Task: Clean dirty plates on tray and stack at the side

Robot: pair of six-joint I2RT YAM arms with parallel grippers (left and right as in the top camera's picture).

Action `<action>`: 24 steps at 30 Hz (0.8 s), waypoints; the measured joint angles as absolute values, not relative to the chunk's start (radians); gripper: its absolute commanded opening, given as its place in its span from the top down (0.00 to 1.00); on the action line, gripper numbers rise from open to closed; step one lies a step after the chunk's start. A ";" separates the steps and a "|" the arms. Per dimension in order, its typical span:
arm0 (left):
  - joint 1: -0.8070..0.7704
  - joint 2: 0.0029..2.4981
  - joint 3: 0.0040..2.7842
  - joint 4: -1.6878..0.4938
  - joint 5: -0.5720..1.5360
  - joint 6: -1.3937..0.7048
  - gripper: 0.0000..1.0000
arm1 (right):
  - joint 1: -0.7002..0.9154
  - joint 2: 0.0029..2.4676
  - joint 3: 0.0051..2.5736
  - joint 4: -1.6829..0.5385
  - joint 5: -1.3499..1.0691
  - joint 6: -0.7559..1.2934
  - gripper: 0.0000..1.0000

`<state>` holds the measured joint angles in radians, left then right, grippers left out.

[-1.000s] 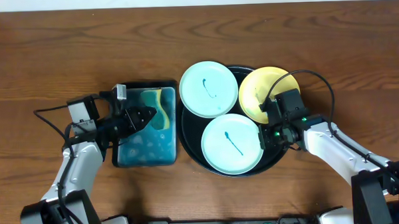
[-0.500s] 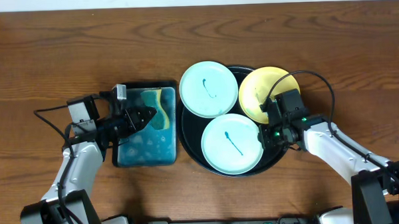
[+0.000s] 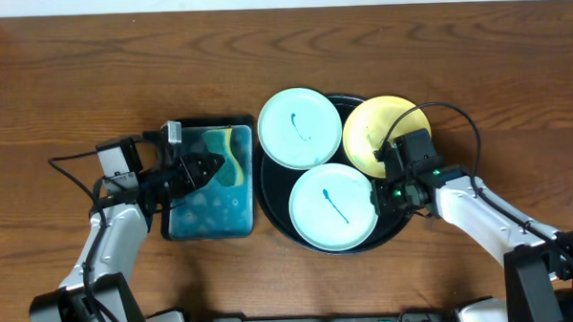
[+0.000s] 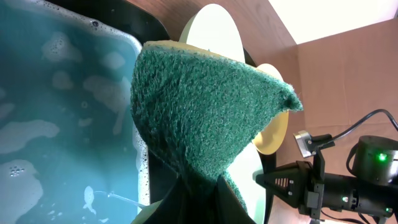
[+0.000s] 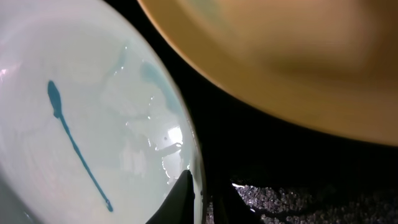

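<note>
The round black tray [image 3: 392, 222] holds three plates: a mint plate [image 3: 300, 128] with a teal smear at the back left, a second smeared mint plate [image 3: 332, 206] at the front, and a yellow plate [image 3: 381, 134] at the back right. My right gripper [image 3: 378, 198] [image 5: 200, 180] is shut on the right rim of the front mint plate [image 5: 93, 112], one finger inside the rim and one outside. My left gripper [image 3: 213, 167] [image 4: 199, 177] is shut on a green and yellow sponge [image 4: 205, 106], held over the basin's right side.
A rectangular black basin [image 3: 209, 120] of blue-green soapy water stands left of the tray, nearly touching it. The yellow plate [image 5: 298, 56] lies close behind my right fingers. Bare wooden table surrounds everything.
</note>
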<state>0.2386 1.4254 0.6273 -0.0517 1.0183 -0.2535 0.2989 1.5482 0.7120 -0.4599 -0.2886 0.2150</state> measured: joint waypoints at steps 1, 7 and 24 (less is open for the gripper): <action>0.239 1.425 0.627 -0.052 1.018 -0.253 0.93 | 0.301 1.548 0.711 -0.460 -0.288 0.217 0.88; 0.239 1.425 0.627 -0.060 1.018 -0.253 0.93 | 0.319 1.548 0.710 -0.460 -0.288 0.221 0.85; 0.239 1.425 0.627 -0.068 1.018 -0.253 0.93 | 0.347 1.548 0.710 -0.455 -0.265 0.235 0.99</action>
